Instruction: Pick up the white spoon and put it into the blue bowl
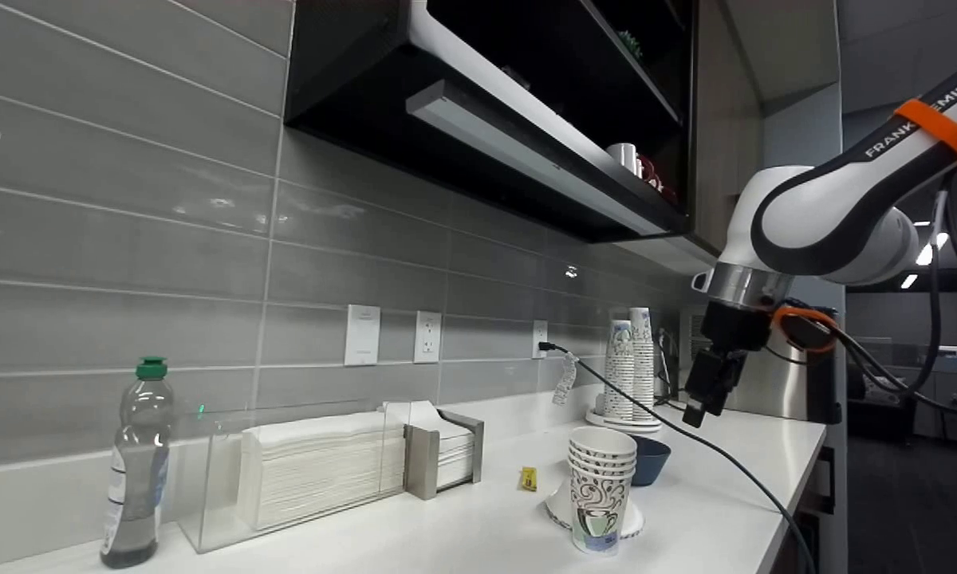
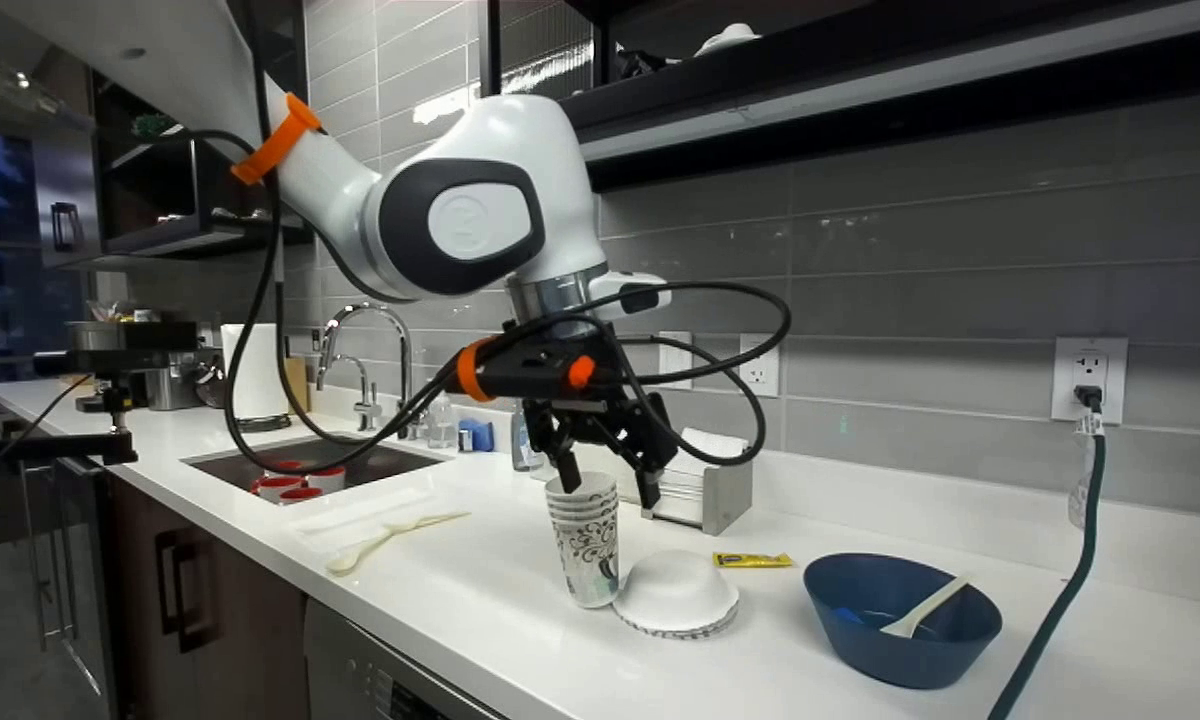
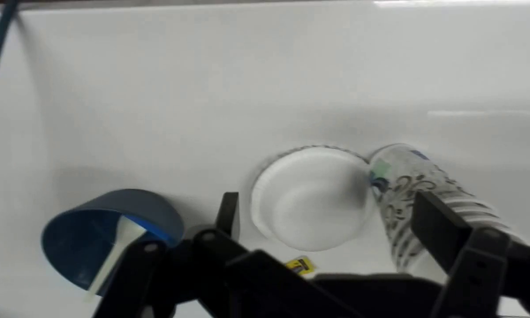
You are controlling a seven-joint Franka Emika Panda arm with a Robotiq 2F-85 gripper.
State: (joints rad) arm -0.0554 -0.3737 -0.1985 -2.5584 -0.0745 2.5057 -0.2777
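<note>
A white spoon (image 2: 922, 608) leans inside the blue bowl (image 2: 860, 640), its wide end down in the bowl and its handle against the rim. In the wrist view the spoon (image 3: 117, 251) and the bowl (image 3: 134, 198) are at the lower left, partly covered by a finger. The bowl (image 1: 651, 462) is half hidden behind cups in an exterior view. Two more pale utensils (image 2: 385, 540) lie on the counter left of the cups; one has a rounded end. My gripper (image 2: 608, 492) is open and empty, above the counter; in the wrist view its fingers (image 3: 329, 203) stand wide apart.
Stacked paper cups (image 2: 588, 550) stand beside upside-down white paper bowls (image 2: 678, 590), under the gripper. A yellow packet (image 2: 752, 560) lies behind. A dark cable (image 2: 1070, 570) runs past the blue bowl. A napkin holder (image 2: 725, 495) and a sink (image 2: 360, 465) with red mugs are farther off.
</note>
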